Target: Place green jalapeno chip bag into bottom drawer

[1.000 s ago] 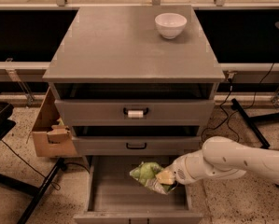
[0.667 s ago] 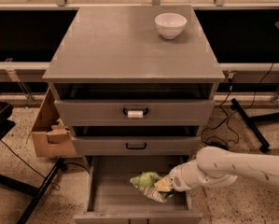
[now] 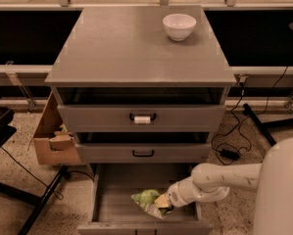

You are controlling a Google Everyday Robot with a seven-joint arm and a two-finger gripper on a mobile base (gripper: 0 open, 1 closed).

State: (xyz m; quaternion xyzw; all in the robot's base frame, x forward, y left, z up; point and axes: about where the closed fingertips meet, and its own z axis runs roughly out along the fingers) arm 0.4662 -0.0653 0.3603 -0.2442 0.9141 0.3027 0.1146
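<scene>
The bottom drawer [image 3: 117, 209] is pulled open below the grey cabinet, its flat grey floor showing. The green jalapeno chip bag [image 3: 148, 200] lies low inside it, right of centre, at or just above the floor. My gripper [image 3: 163, 202] reaches in from the right on a white arm and is at the bag's right end, still holding it. The middle drawer with the plain black handle [image 3: 143, 153] and the upper drawer with the white-tagged handle [image 3: 142, 118] are shut.
A white bowl [image 3: 179, 26] stands on the cabinet top at the back right. An open cardboard box [image 3: 54, 142] sits on the floor left of the cabinet. Black cables [image 3: 230, 146] and a stand leg lie on the floor at the right.
My gripper has carried the bag down and a little left, deeper into the bottom drawer. The arm has lowered with it.
</scene>
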